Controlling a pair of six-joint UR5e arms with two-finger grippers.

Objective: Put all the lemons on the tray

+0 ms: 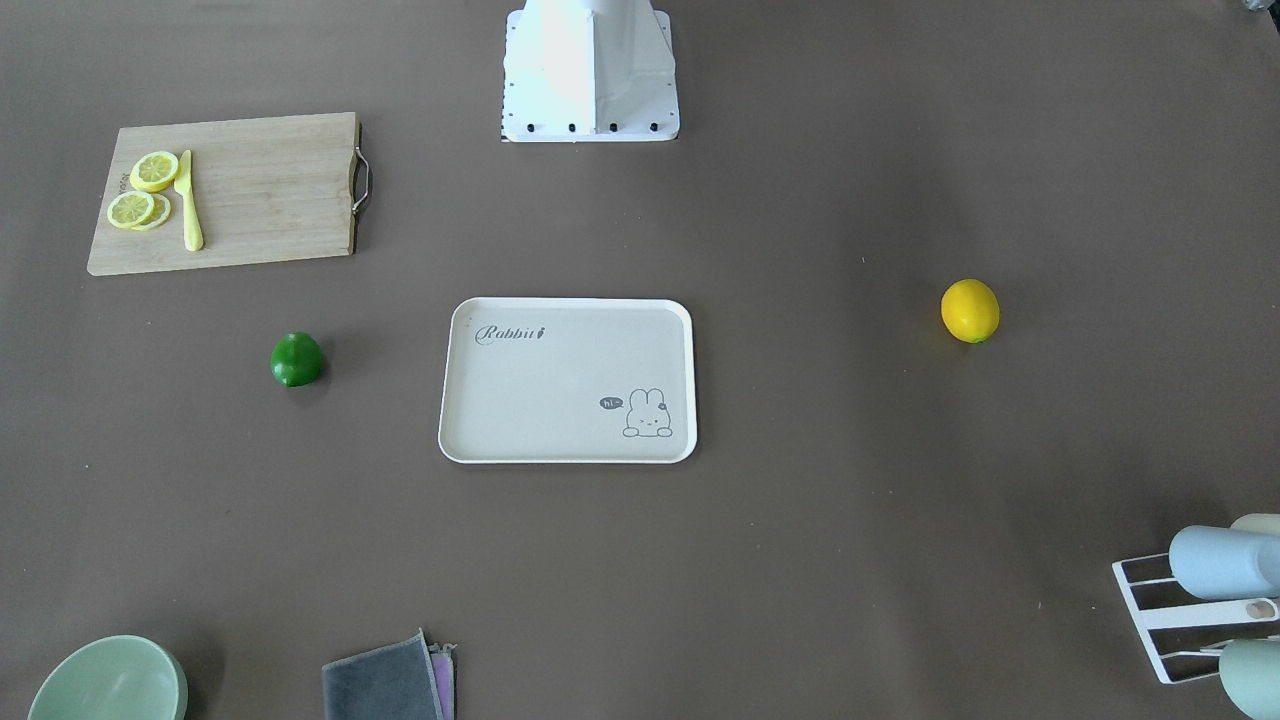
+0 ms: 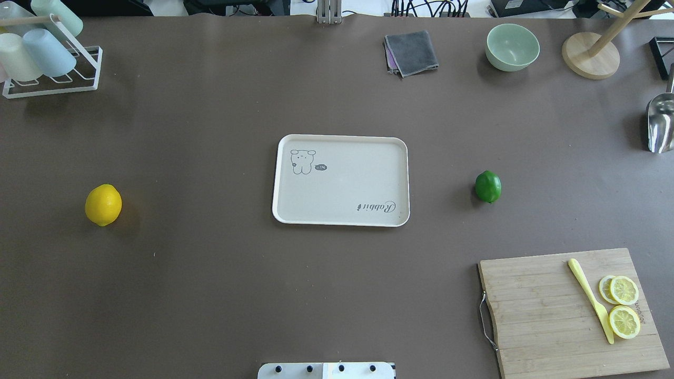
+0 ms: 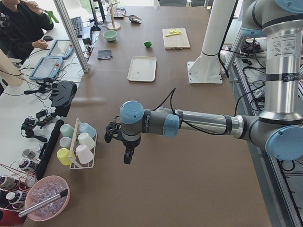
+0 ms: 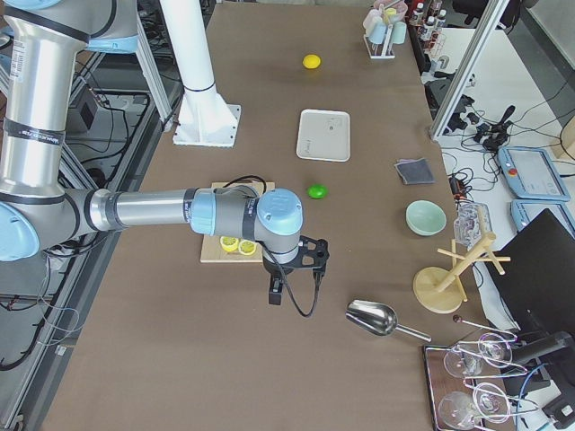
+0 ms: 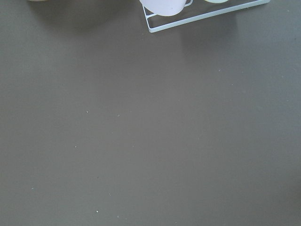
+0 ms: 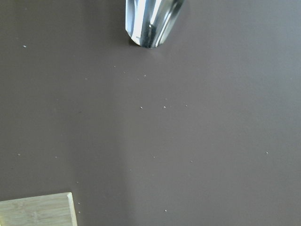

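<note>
Tray mid-surface; yellow lemon toward the left edge, green lemon toward the right, both off the tray. Left gripper, right gripper: opening cannot be told.

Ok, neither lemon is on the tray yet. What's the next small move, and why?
Probably swing the left arm over to the yellow lemon and stop above it. That lemon and the green lemon both lie on the table, one on either side of the tray, which holds nothing. The yellow one is on the left arm's side, so it looks like the easier first pick.
</note>
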